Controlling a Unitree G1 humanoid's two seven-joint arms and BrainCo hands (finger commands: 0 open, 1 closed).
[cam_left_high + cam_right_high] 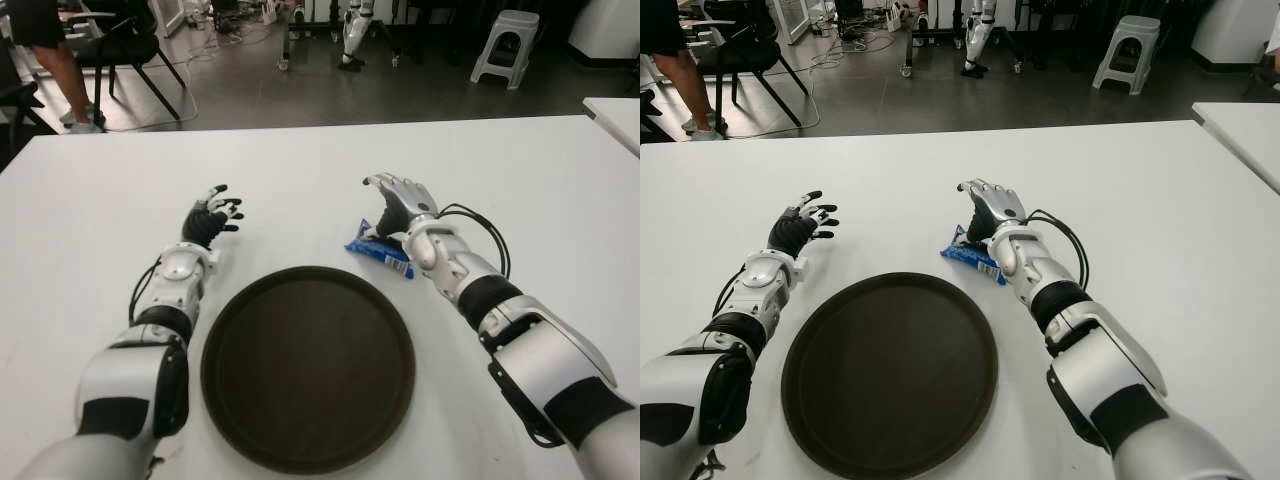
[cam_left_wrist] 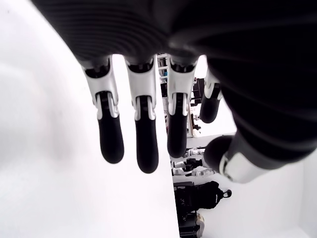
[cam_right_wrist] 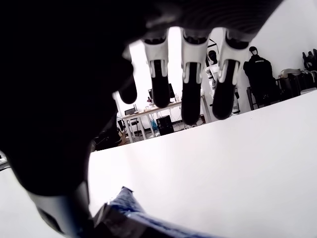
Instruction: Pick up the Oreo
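— Half done, would you say?
— Less. The Oreo (image 1: 380,251) lies flat on the table (image 1: 520,180), right of centre in the eye views, just beyond the tray (image 1: 308,366).
— And the right hand (image 1: 401,205)?
— Over the pack's far end, fingers (image 3: 190,94) spread and straight; nothing pinched. Whether the palm touches it, I cannot tell.
— The left hand (image 1: 210,220)?
— Idle at centre left, beside the tray, fingers open.
— So closing and lifting remain.
— Yes, I judge so.

Left hand (image 1: 210,221) and right hand (image 1: 400,205), fingers extended.
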